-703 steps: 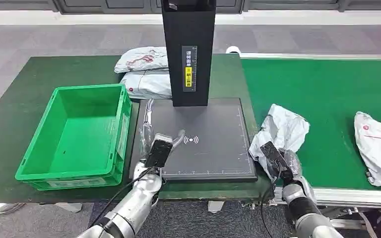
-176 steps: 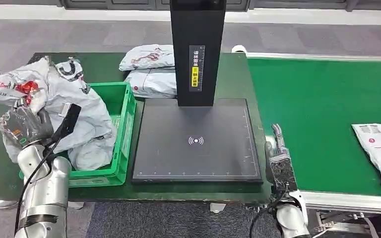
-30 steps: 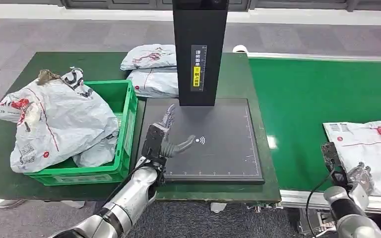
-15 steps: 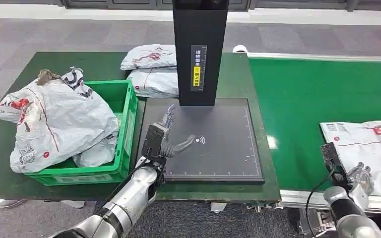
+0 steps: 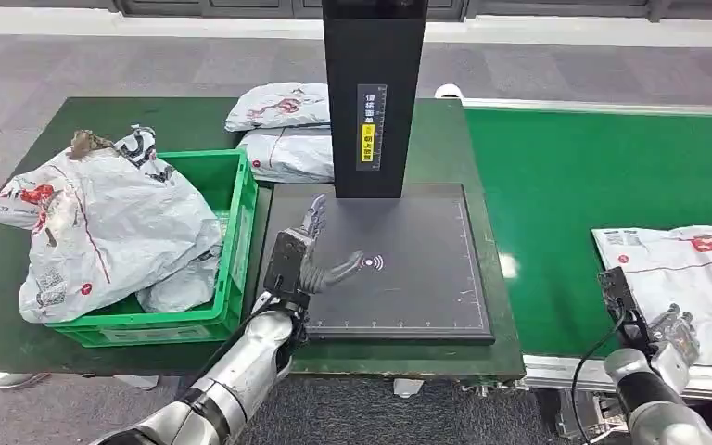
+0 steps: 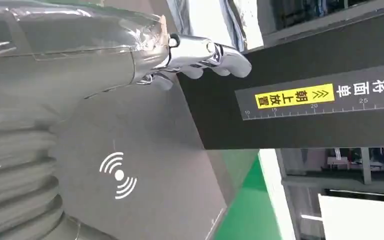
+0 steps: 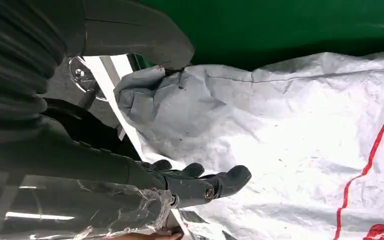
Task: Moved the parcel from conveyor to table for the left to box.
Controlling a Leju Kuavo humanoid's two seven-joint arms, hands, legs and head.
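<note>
A green table [image 5: 56, 139] stands beside a green conveyor [image 5: 565, 167] on its right. One white parcel [image 5: 686, 278] lies on the conveyor's near right part, printed in red. The right hand [image 5: 672, 329] sits at that parcel's near edge — in the right wrist view its thumb [image 7: 145, 35] touches a crumpled corner while the darker fingers [image 7: 205, 182] stretch out over the plastic, spread and gripping nothing. One green crate [image 5: 232, 241] sits on the table's left, holding one large crumpled white parcel in the crate [image 5: 102, 232] that spills over its rim. Two more flat parcels [image 5: 283, 130] are stacked at the table's far edge. One black scanner pad [image 5: 408, 269] with a white wave mark lies in the middle, with a tall black post [image 5: 371, 93] bearing a yellow label rising from its far side. The left hand [image 5: 311, 260] hovers over the pad's left part, fingers apart — empty.
</note>
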